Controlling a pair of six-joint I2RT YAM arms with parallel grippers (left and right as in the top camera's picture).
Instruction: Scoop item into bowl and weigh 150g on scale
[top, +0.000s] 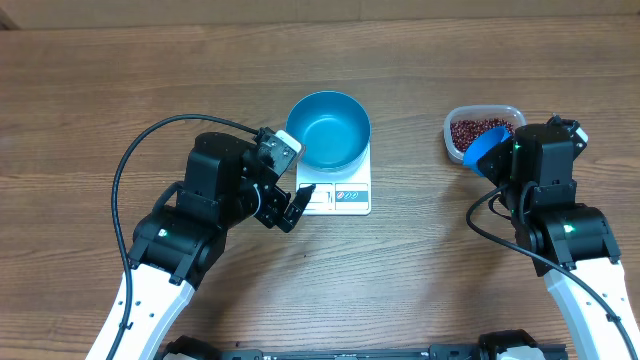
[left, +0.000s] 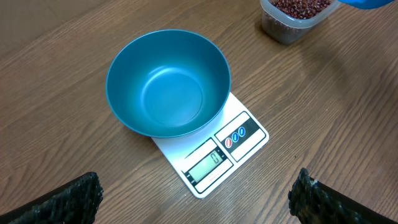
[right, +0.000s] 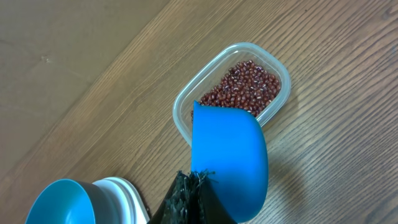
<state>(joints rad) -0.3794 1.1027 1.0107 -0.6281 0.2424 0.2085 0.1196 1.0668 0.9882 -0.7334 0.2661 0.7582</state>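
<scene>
Right gripper (right: 190, 182), clamped on the blue scoop (right: 229, 163), hangs at the near rim of the tub (right: 181, 107). The beans (right: 245, 84) lie just ahead, apparently below the scoop's lip. The empty bowl (top: 330, 128) on the scale (top: 347, 197) stands well to the left, before the wide-open left gripper (left: 196, 203).

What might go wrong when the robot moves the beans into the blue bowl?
1. The scoop, gripped by the right gripper, must travel over the table from the tub to the bowl, so beans might roll off on the way.
2. The bowl overhangs one edge of the scale; a bump from the scoop could shift it and upset the reading.
</scene>
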